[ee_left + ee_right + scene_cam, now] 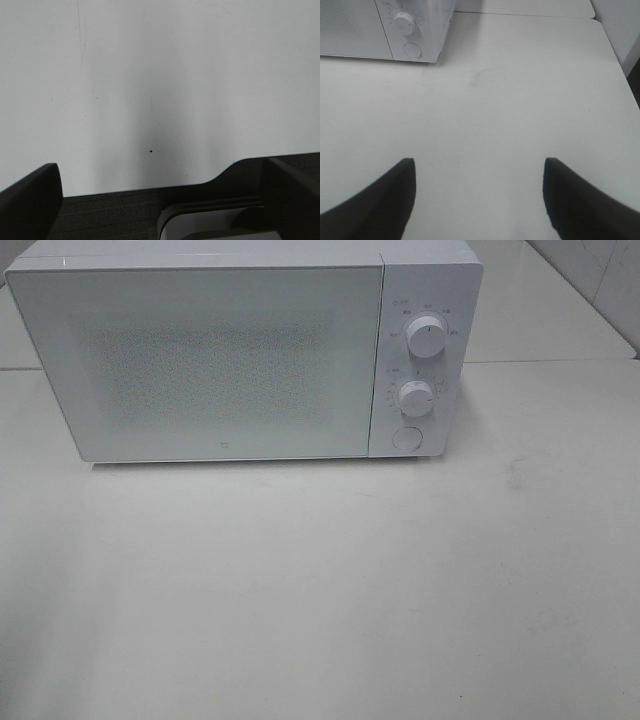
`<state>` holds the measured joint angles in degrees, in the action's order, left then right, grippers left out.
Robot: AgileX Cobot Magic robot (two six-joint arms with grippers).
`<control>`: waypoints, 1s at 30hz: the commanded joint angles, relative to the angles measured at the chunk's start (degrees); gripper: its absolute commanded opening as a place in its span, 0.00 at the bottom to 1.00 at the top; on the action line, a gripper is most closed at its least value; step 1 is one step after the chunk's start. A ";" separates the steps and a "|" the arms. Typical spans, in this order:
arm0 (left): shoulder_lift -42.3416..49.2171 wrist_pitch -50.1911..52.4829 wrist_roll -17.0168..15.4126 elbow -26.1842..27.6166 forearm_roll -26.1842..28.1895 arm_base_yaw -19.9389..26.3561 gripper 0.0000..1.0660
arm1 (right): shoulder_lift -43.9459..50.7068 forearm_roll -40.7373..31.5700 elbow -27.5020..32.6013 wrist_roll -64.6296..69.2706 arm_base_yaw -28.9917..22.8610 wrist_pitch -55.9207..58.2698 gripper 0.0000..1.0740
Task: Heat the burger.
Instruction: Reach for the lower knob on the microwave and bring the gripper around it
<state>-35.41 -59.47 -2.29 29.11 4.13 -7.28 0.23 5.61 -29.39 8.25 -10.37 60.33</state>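
Microwave (pixel 230 360) on table (pixel 320 600), door shut. No burger in any view; possibly inside, cannot tell. Jaws of left gripper (pixel 165 167) wide apart, empty; right gripper (pixel 479 162) likewise parted, empty. Progress unclear: either nothing started, or only lower knob (pixel 415 397) left to turn.

I have the microwave (pixel 240 360) standing on the surface (pixel 320 590), toward its far edge. Its door (pixel 200 360) takes the left of the front, and the control panel (pixel 425 300) sits just to the door's right. On that panel the upper knob (pixel 427 337) is above the lower knob (pixel 415 397), with the button (pixel 406 437) beneath both. My right fingers (pixel 385 200) hang over the surface before the microwave's right end, well apart from it. My left fingers (pixel 30 205) sit by an edge of the surface
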 commanded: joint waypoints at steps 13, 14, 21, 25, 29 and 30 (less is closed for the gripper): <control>17.59 0.06 -0.06 -0.29 0.00 5.73 0.94 | 1.49 0.17 0.11 -0.46 0.29 -0.57 0.64; 21.89 0.11 -0.06 -0.29 0.00 8.48 0.94 | 1.49 0.17 0.11 -0.46 0.29 -0.57 0.64; 32.49 0.11 -0.11 -0.29 -0.23 10.71 0.94 | 1.49 0.17 0.11 -0.46 0.29 -0.57 0.64; 37.30 0.11 -0.11 -0.29 -0.23 10.71 0.94 | 1.49 0.17 0.11 -0.46 0.29 -0.57 0.64; 37.01 0.17 -0.11 -0.29 -0.17 10.71 0.94 | 1.43 0.17 0.11 -0.46 0.29 -0.57 0.64; 37.01 0.17 -0.11 -0.29 -0.17 10.71 0.94 | 1.43 0.17 0.11 -0.46 0.29 -0.57 0.64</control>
<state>0.23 -59.59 -2.29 29.11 3.72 3.21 0.23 5.61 -29.39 8.25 -10.37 60.33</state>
